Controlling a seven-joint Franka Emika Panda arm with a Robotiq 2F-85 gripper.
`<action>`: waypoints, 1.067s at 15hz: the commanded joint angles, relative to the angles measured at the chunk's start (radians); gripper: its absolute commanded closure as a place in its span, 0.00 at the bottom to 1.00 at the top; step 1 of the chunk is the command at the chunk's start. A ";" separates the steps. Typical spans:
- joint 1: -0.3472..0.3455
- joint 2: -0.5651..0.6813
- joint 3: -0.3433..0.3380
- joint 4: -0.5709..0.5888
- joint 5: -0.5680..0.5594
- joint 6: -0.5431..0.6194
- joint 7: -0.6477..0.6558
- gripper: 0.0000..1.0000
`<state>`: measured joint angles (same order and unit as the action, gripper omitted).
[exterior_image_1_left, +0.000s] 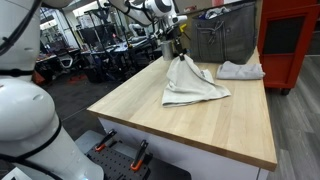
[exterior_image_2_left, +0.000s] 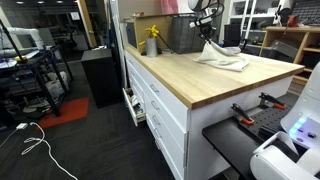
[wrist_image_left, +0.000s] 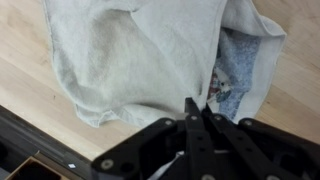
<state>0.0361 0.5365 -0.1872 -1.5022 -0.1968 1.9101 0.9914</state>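
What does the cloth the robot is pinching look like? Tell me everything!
The cloth is a pale, off-white towel, soft and wrinkly, and it looks like terry fabric in the wrist view. The gripper has its jaws shut on one part and holds it up in a tent-like peak. The rest drapes down and spreads in folds on the light wooden table. In the wrist view one fold shows a bluish patterned patch, but what it is cannot be told.

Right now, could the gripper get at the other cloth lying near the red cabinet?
Likely yes for the path, no for grasping: the gripper is shut on the towel, holding one corner up. The other cloth lies apart on the table, nothing between them.
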 joint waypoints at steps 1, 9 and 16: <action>-0.004 0.091 -0.019 0.133 -0.026 -0.031 0.066 0.99; -0.046 0.307 -0.070 0.409 -0.027 -0.121 0.151 0.99; -0.080 0.444 -0.068 0.666 -0.011 -0.272 0.175 0.99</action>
<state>-0.0276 0.9074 -0.2571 -0.9908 -0.2242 1.7284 1.1487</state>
